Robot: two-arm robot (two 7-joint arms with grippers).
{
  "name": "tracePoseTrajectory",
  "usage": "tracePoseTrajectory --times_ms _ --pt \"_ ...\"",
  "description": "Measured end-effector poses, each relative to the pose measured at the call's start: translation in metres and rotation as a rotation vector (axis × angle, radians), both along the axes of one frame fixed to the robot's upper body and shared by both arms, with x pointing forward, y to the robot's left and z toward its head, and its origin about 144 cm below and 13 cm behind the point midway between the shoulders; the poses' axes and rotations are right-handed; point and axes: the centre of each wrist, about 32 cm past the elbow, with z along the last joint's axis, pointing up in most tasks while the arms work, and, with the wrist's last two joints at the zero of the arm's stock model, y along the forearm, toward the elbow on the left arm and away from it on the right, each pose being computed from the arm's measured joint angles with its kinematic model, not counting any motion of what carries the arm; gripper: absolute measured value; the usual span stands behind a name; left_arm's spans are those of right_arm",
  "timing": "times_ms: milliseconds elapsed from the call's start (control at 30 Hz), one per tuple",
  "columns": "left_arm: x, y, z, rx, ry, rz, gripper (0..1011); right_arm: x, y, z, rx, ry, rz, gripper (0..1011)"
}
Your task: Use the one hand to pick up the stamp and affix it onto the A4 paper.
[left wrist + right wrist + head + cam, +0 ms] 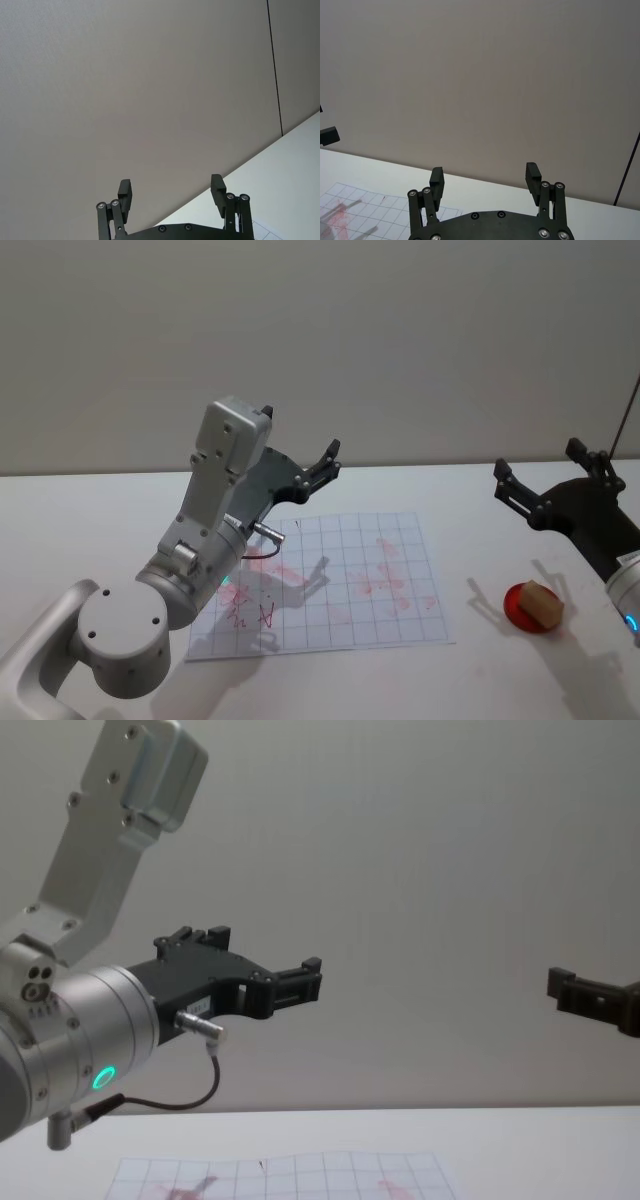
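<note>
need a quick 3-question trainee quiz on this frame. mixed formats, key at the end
1. True or false: the stamp is lying on the A4 paper.
2. Which gripper is nearer the stamp? A) left gripper B) right gripper C) both equally near
3. What do the two grippers hold between their jaws?

Key
1. False. It sits on a round red pad, to the right of the paper.
2. B
3. Nothing. Both are open and raised in the air.
</note>
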Motion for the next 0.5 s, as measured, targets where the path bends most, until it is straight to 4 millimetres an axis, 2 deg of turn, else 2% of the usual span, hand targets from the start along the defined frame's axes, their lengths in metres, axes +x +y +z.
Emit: tracePoseTrajectory --times_ms 500 --pt "0.0000 0.0000 0.0000 0.000 0.000 0.000 1001 -0.0001 0.0001 0.0001 0.000 -0.001 0.000 1001"
